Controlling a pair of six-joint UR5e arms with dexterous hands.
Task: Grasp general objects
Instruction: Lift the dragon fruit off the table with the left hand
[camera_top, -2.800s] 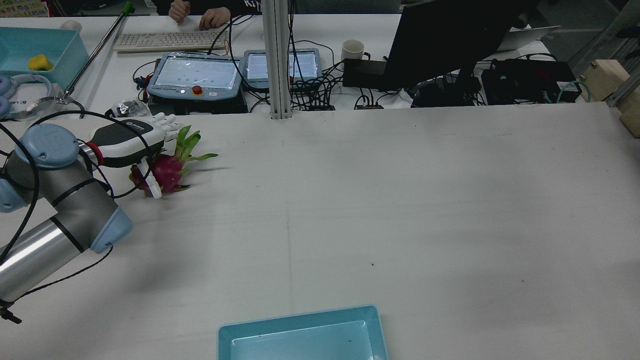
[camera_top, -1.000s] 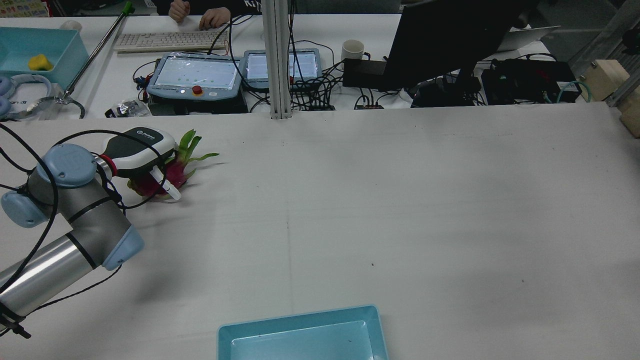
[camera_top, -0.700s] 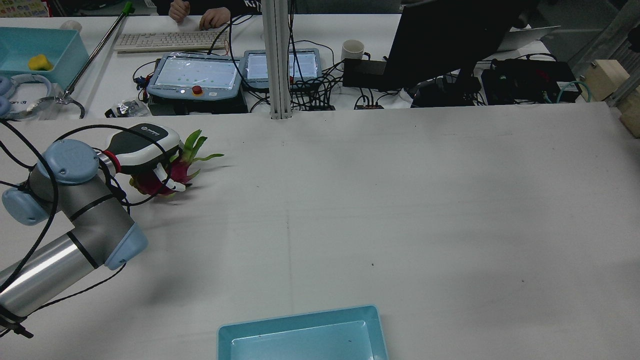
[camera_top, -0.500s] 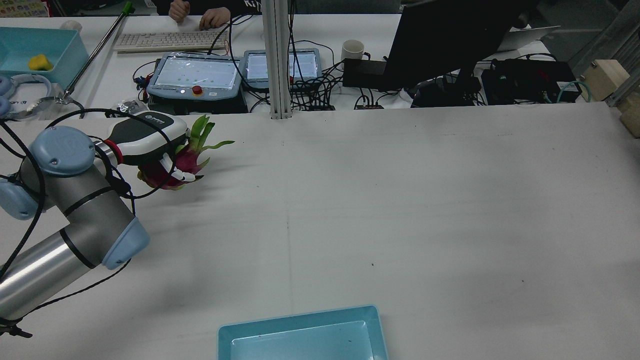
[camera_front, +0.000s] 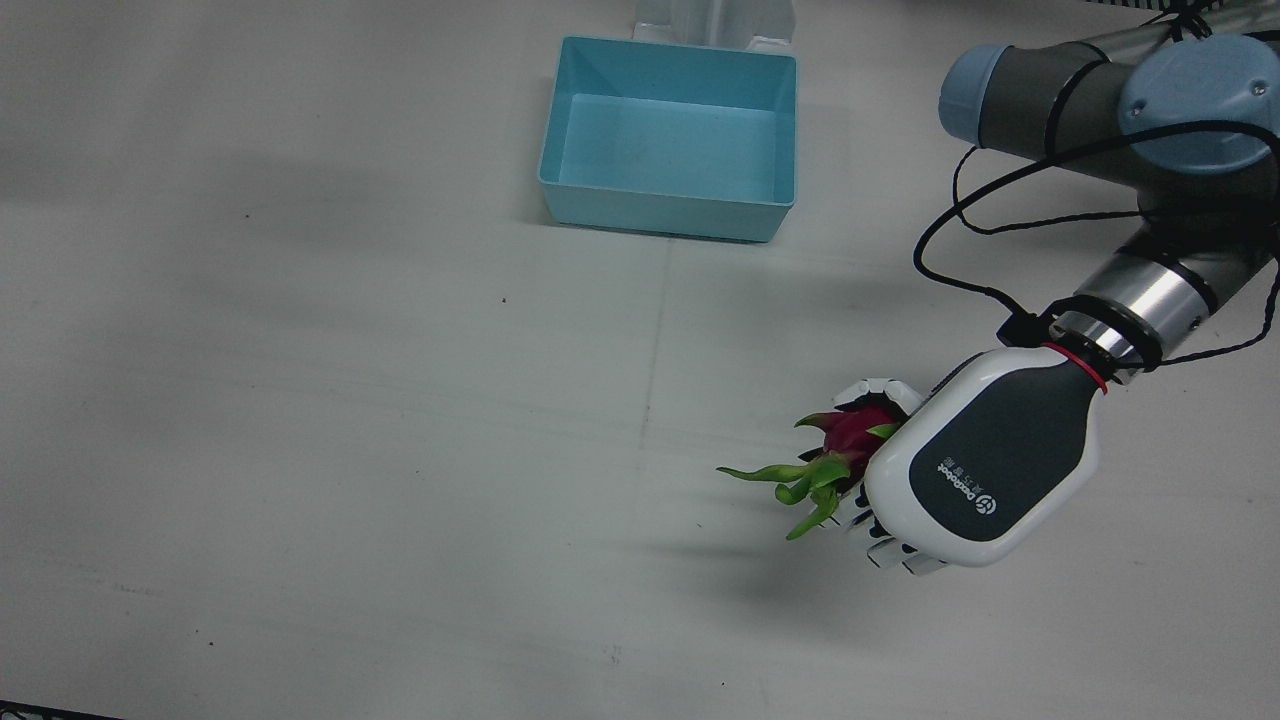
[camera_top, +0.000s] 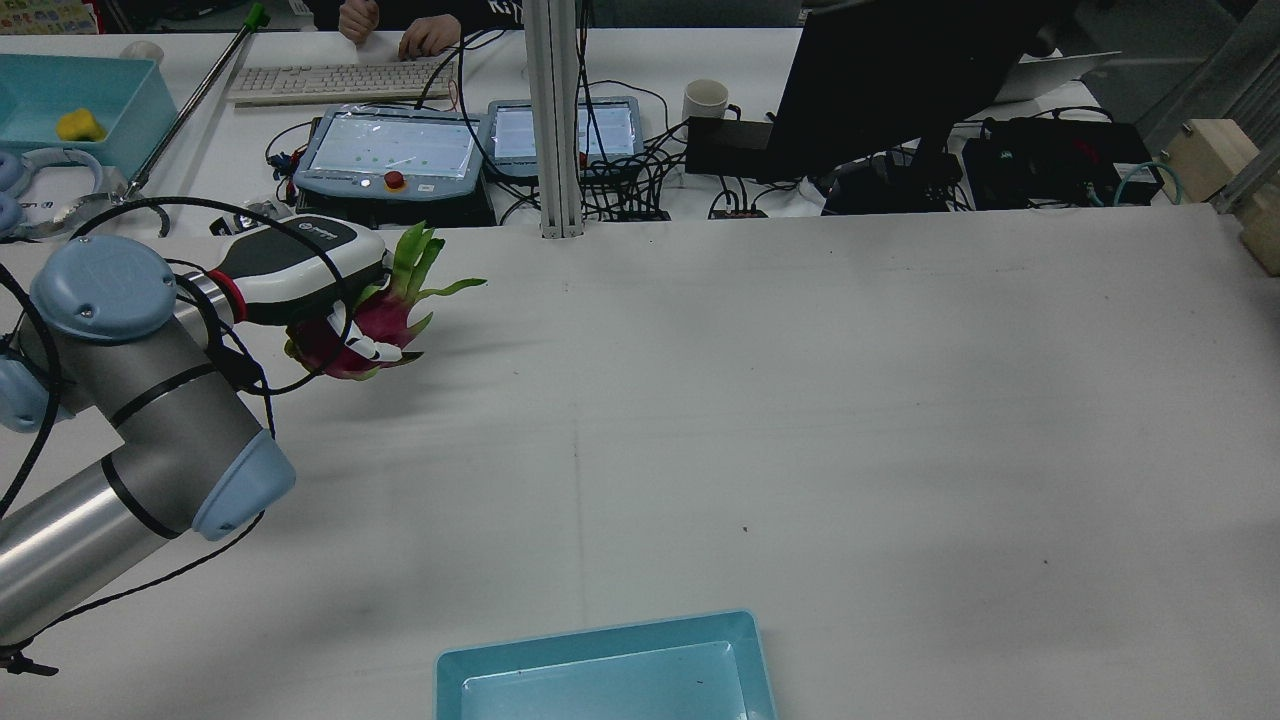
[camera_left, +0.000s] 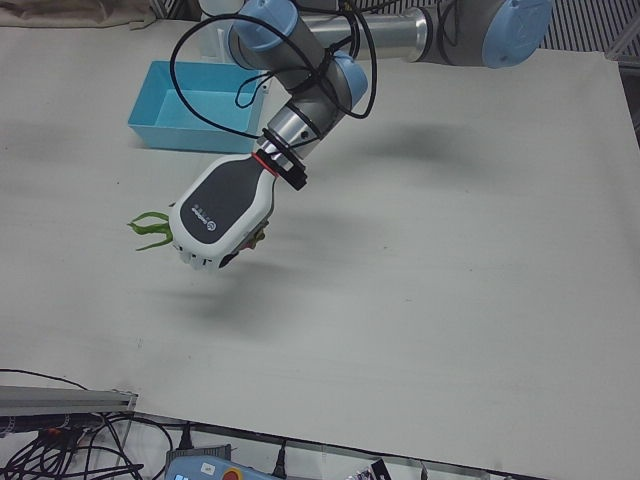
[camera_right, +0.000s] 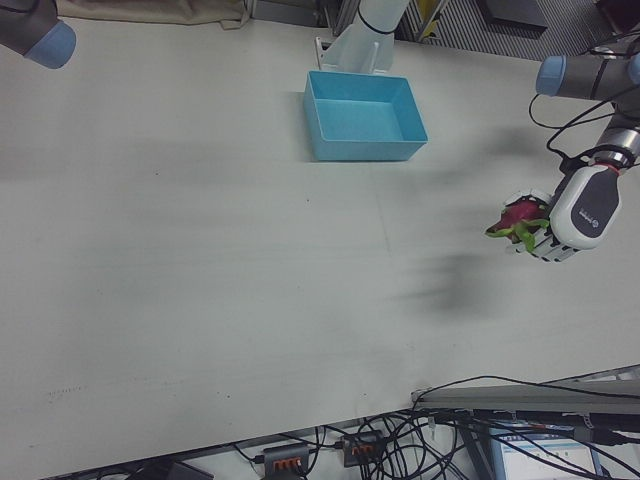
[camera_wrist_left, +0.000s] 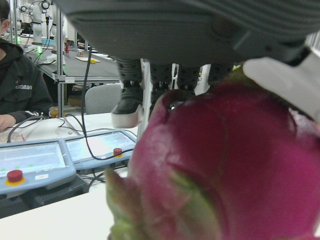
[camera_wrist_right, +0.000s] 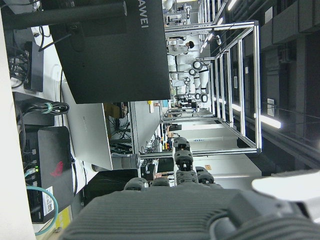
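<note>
You've got the left hand (camera_front: 975, 470) wrapped around the dragon fruit (camera_front: 845, 437) in the front view's lower right, lifted off the tabletop (camera_front: 350, 400), right hand fingers spread, holding nothing.

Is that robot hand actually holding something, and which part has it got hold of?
Yes. The left robot hand holds a dragon fruit by its round pink body, fingers wrapped around it. The green leafy tips stick out free, and the fruit is off the table.
</note>
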